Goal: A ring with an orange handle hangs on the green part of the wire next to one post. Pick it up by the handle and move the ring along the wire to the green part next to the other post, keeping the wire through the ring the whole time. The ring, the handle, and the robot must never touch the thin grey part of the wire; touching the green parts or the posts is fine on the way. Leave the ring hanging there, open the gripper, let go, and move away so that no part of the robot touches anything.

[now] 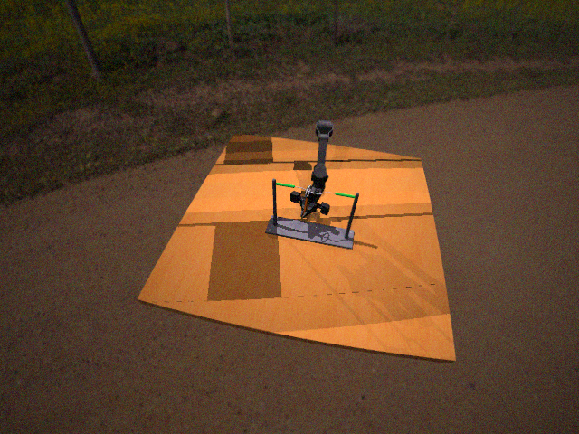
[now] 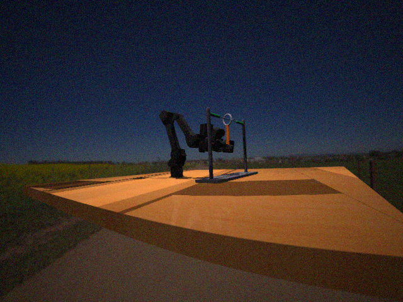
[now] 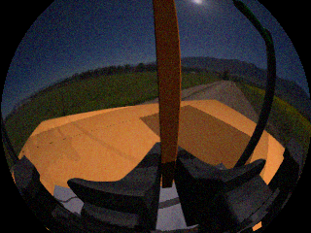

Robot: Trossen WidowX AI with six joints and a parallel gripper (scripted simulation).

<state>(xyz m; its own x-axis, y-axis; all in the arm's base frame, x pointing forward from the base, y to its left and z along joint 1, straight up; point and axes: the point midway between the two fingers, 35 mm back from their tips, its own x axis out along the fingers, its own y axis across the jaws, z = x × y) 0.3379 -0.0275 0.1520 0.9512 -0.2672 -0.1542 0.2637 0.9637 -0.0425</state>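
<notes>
Wrist alone shows fingers clamping handle (image 3: pixel 167 84).

I see an orange wood table (image 1: pixel 374 303) w/ darker patches, sitting on brownish ground (image 1: pixel 505 196). Grass (image 1: pixel 280 42) behind, a thin pole (image 1: pixel 84 39) at far left. Dark blue sky (image 2: pixel 293 65), bright spot (image 3: pixel 196 0) overhead.

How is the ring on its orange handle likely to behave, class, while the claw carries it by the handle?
Probably stiff: the orange handle stands straight above the claw, ring upright on top. It looks slim, so likely light. Gripped only at the bottom end, it might pivot if nudged.
</notes>
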